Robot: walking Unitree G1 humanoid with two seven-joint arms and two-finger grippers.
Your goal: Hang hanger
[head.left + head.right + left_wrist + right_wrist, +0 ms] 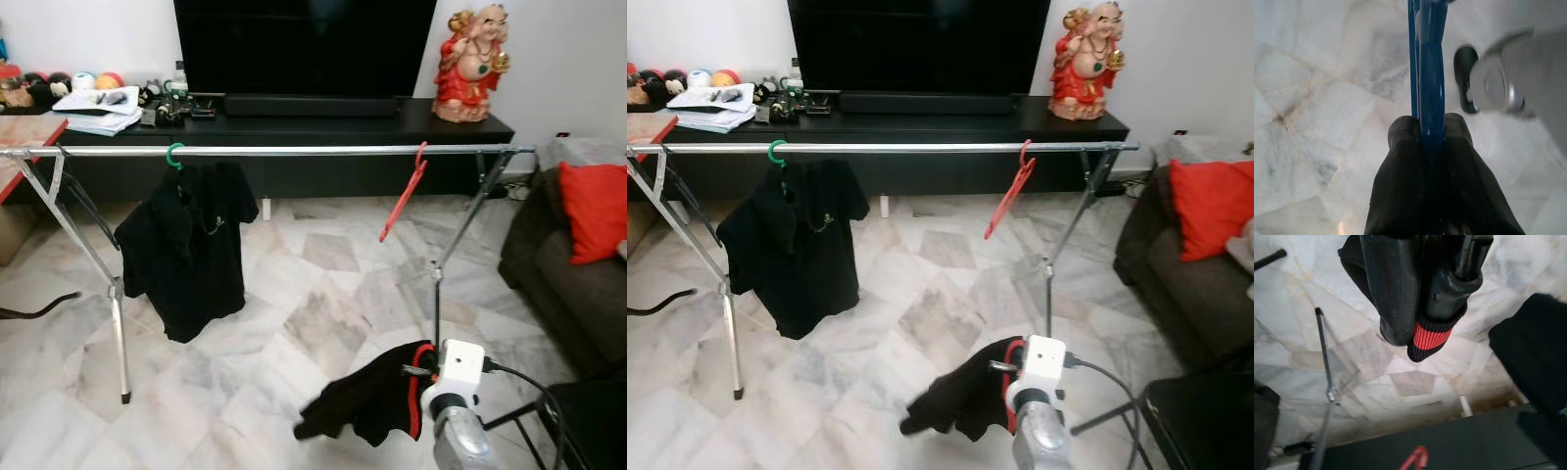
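Observation:
A silver clothes rail [294, 151] spans the room in front of me. A black shirt [186, 245] hangs from it on a green hanger [175, 155] towards the left. An empty red hanger [404, 196] hangs tilted towards the right. In the left wrist view my left gripper [1425, 132] is shut on a blue hanger [1430, 73] above the marble floor. My right gripper [1422, 328] is shut on a black garment with red trim [367, 397], which dangles low in front of me, below the rail's right half.
The rack's crossed legs [118, 323] stand left and right on the marble floor. Behind it are a black TV console [323, 122], a TV and a red statue [472, 64]. A dark sofa with a red cushion [593, 211] sits at the right.

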